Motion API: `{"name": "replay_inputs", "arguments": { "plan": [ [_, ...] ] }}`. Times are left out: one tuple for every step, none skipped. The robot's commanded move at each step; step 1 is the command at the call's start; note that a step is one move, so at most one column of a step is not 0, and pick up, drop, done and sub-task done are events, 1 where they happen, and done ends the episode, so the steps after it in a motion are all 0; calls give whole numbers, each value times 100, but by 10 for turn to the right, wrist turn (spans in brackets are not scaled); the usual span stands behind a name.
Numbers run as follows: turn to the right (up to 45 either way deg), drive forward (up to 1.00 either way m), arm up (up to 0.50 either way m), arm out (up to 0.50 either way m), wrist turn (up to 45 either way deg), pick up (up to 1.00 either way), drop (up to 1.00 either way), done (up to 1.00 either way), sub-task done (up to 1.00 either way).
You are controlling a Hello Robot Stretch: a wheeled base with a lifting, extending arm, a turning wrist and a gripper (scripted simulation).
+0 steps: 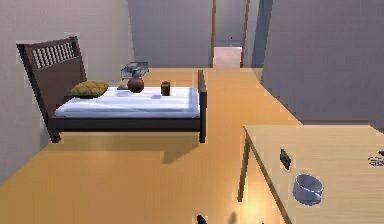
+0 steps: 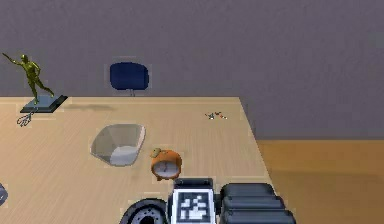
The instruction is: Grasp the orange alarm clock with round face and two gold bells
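Forward view: a bed [image 1: 130,105] with a dark headboard stands at the far left. It carries an olive pillow [image 1: 88,89], a round brown pot [image 1: 135,85] and a small dark cup [image 1: 165,88]. At the near right is a corner of the tabletop [image 1: 340,150]. A blue-grey mug [image 1: 308,188] sits on it, and I can see nothing inside. A small dark thing lies farther along, too small to name.

Arm side view: the orange alarm clock [image 2: 166,164] stands upright on the tabletop [image 2: 60,170], close to its near edge. Its round face is turned this way, and two small knobs on top look like its bells. The hand [image 2: 148,210] sits at the bottom edge, left of the white marker square [image 2: 195,205]. The clock lies just beyond the hand, farther out across the tabletop and a touch to the right.

The fingers cannot be made out, but the clock stands on the tabletop beyond them, so the hand is not grasping it. By my reading, the coming move is a short reach outward with a slight shift right. The clock is round, so it has no long axis to line up with.

A pale bowl [image 2: 120,145] stands just left of the clock, with nothing to be seen in it. It looks near enough to be nudged. A greenish statue [image 2: 35,75] stands at the far left, and a blue chair [image 2: 130,76] is beyond the far edge.
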Motion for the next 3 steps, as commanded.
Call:
{"name": "replay_inputs", "arguments": {
  "plan": [
    [0,0,0,26,0,0,0,0,0],
    [0,0,0,0,450,0,0,0,0],
    [0,0,0,0,450,0,0,0,0]
  ]
}}
